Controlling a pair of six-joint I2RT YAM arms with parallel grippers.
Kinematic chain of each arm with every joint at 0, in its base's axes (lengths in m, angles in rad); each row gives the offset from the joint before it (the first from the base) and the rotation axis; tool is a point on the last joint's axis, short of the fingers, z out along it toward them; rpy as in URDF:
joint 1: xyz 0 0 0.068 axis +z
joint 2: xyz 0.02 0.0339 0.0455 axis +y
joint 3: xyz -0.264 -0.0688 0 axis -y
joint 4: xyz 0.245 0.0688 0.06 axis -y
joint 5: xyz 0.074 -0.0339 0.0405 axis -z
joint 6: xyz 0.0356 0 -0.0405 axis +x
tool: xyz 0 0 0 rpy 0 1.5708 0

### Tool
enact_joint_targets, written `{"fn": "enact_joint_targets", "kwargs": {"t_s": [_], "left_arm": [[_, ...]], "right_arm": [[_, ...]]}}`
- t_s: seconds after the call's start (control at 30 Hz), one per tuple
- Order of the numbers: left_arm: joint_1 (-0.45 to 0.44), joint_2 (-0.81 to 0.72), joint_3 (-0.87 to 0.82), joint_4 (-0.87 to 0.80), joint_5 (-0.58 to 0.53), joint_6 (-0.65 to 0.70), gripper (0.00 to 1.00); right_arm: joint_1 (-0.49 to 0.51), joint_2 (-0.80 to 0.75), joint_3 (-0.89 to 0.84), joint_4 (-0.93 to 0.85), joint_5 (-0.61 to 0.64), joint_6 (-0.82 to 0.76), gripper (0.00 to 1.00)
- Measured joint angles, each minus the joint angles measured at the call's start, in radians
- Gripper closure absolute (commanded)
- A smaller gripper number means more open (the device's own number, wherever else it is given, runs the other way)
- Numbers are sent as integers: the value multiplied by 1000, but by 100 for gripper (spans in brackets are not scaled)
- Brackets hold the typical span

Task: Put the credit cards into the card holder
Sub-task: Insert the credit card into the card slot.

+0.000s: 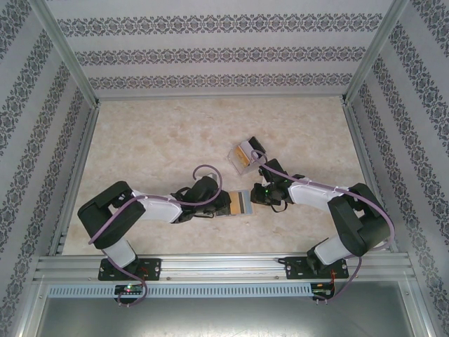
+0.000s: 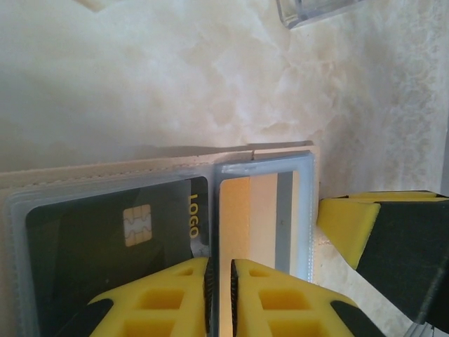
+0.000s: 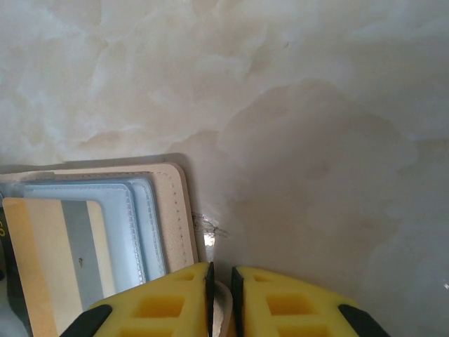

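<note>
From above, the small flat tan card holder with clear plastic sleeves [image 1: 239, 202] lies open on the pale marbled table [image 1: 154, 140]. It sits between the two arms, with the left gripper [image 1: 223, 203] at its left edge and the right gripper [image 1: 257, 198] at its right edge. A clear plastic box [image 1: 244, 156] sits just beyond it, near the right arm. In the left wrist view the holder [image 2: 105, 168] spreads across the lower frame. A black chip card marked LOGO [image 2: 105, 232] is in one sleeve and an orange-yellow card with a grey stripe [image 2: 259, 217] is in the neighbouring one. The left gripper [image 2: 219, 295] reaches over the holder's near side with its yellow jaws almost together. The seam between the two sleeves runs into the thin slit, but I cannot tell whether anything is pinched. One of the right gripper's yellow fingers [image 2: 347, 225] touches the holder's far-right edge. In the right wrist view the holder [image 3: 172, 210] lies to the left with the striped card [image 3: 63, 260] showing. The right gripper [image 3: 221, 295] is clenched on the holder's pale rim.
</note>
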State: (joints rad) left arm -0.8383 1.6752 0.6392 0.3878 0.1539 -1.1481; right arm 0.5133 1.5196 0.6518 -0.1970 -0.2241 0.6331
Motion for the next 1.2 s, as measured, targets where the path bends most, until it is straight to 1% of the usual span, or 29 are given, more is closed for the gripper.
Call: {"fn": "enact_joint_targets", "kwargs": {"t_s": [0.4, 0.6, 0.7, 0.8, 0.97, 1.1, 1.2], "left_arm": [[0, 88, 90, -8, 58, 16, 89], [-1, 86, 91, -7, 61, 15, 86], [-5, 58, 73, -21, 41, 15, 83], [-11, 8, 65, -109, -3, 20, 81], [-10, -60, 60, -258, -74, 30, 79], [10, -76, 58, -301, -80, 39, 77], [23, -87, 80, -358, -87, 65, 74]], "right_arm": [[0, 2, 1, 1, 0, 1, 82], [0, 2, 1, 1, 0, 1, 82], [0, 4, 3, -1, 0, 2, 82], [0, 5, 4, -2, 0, 11, 82], [2, -11, 2, -3, 0, 27, 78], [9, -28, 6, -13, -2, 26, 72], [5, -47, 39, -58, -5, 17, 70]]}}
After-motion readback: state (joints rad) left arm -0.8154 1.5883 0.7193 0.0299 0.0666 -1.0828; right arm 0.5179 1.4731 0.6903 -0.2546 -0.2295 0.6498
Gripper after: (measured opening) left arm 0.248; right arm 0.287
